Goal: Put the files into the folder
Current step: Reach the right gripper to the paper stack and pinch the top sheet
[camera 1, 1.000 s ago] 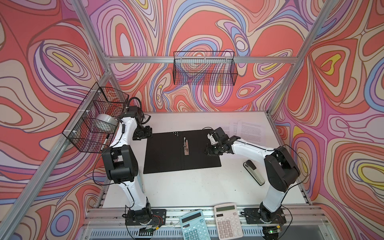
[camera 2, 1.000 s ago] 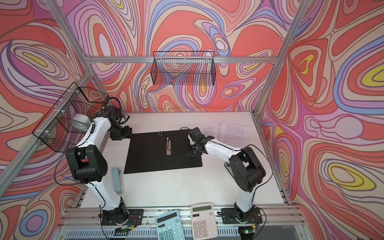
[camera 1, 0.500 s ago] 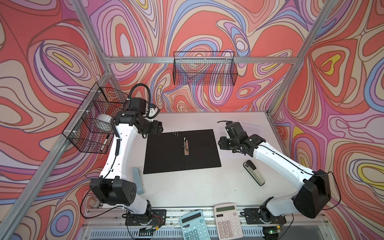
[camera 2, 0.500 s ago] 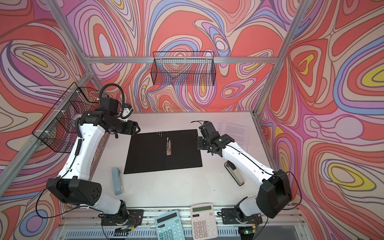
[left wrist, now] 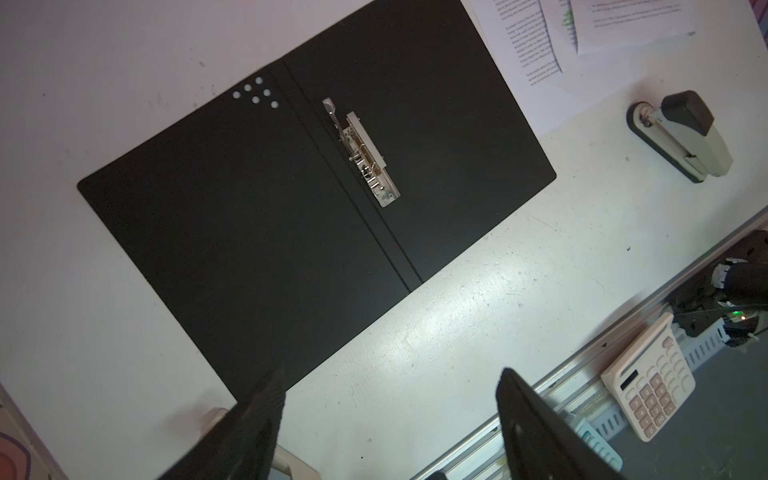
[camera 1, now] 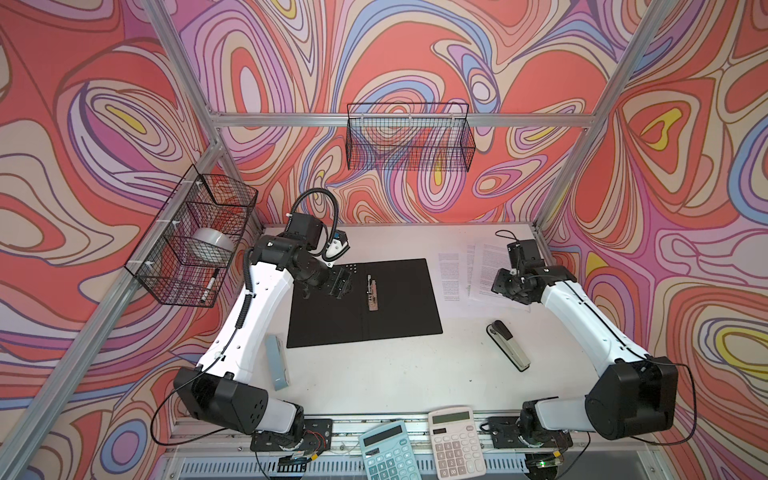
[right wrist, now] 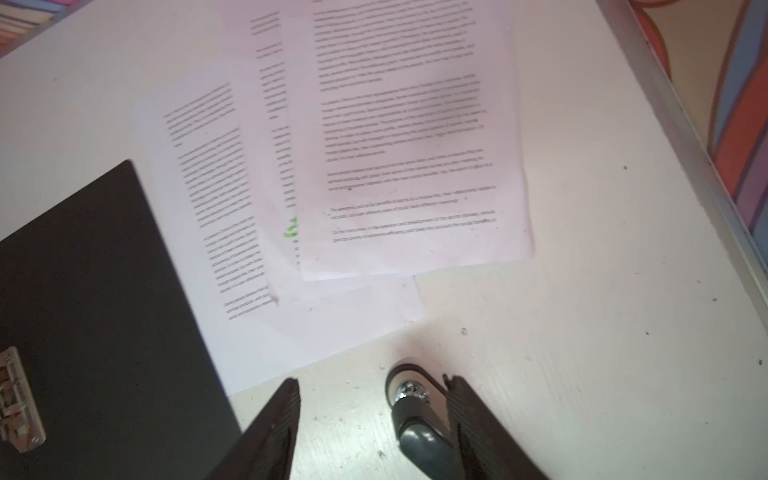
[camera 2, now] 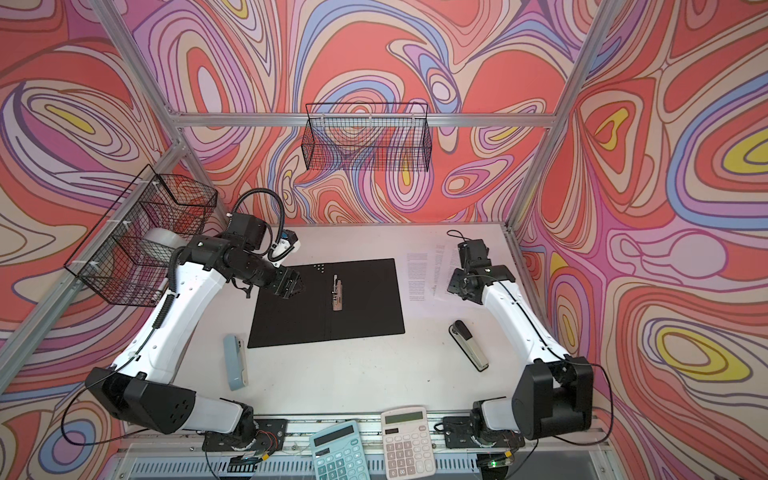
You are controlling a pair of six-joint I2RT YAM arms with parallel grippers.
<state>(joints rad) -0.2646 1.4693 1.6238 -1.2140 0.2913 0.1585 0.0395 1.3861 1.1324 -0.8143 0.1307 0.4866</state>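
The folder (camera 1: 399, 299) lies open at the table's middle, black inside up, with its metal clip (camera 1: 371, 293) by the spine. The files (camera 1: 484, 266), overlapping white printed sheets, one with green marks (right wrist: 291, 226), lie just right of the folder toward the back. My left gripper (camera 1: 343, 284) hovers open over the folder's left half; in the left wrist view the folder (left wrist: 291, 199) spreads out beyond its open, empty fingers. My right gripper (camera 1: 505, 286) hangs open above the right part of the files (right wrist: 395, 145), holding nothing.
A black and grey stapler (camera 1: 508, 344) lies on the table in front of the files, its end showing between my right fingers (right wrist: 415, 411). A pale blue stapler (camera 1: 277, 360) lies front left. Two calculators (camera 1: 386, 455) (camera 1: 456, 442) sit on the front rail. Wire baskets hang on the back wall (camera 1: 409, 141) and left wall (camera 1: 195, 241).
The left gripper moved from the folder's back left corner to over its left half. The right gripper left the folder's right edge, moved right over the files, and its jaws opened wider.
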